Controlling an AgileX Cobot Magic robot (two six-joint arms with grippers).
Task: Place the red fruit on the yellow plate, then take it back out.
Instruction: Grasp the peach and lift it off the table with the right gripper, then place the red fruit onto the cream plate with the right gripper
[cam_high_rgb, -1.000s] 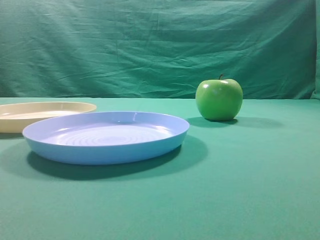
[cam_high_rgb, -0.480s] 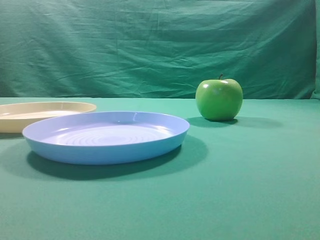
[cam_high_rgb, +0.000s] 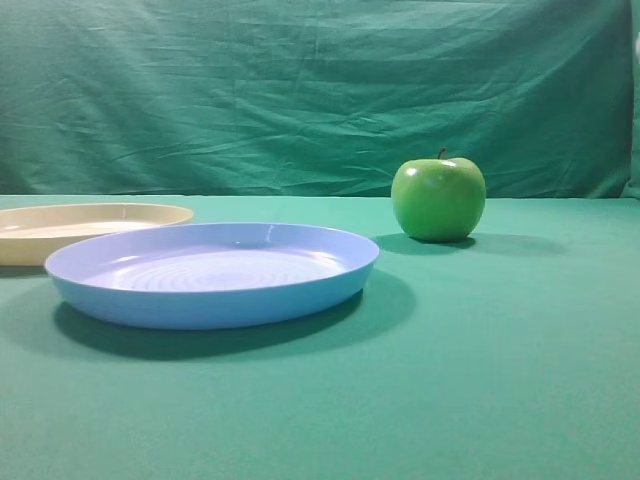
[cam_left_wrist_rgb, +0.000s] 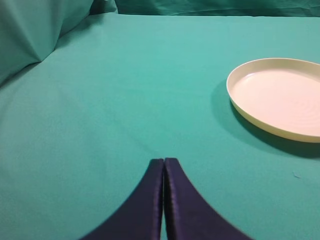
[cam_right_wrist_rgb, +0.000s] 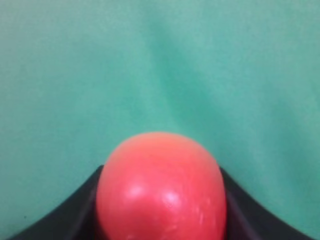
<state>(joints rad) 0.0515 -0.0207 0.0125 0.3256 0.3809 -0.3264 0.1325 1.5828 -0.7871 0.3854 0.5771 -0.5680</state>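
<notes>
Right gripper (cam_right_wrist_rgb: 161, 200) has the red fruit (cam_right_wrist_rgb: 161, 187) between its dark fingers, pressed against both sides, their bases cut off at the frame's bottom. Left gripper (cam_left_wrist_rgb: 164, 167) sits pinched together, holding nothing, over the green counter (cam_left_wrist_rgb: 110, 100). The yellow plate (cam_left_wrist_rgb: 280, 95) lies nearby, its right edge cropped.

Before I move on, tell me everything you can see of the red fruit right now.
The red fruit shows only in the right wrist view. It is round and smooth, glossy, with pale highlights on its skin: red, shading to orange-red at the top edge. It sits between the two dark fingers of the right gripper, which lie close against both its sides. Its underside is out of frame, so whether it is lifted or resting on the green cloth cannot be told.
</notes>
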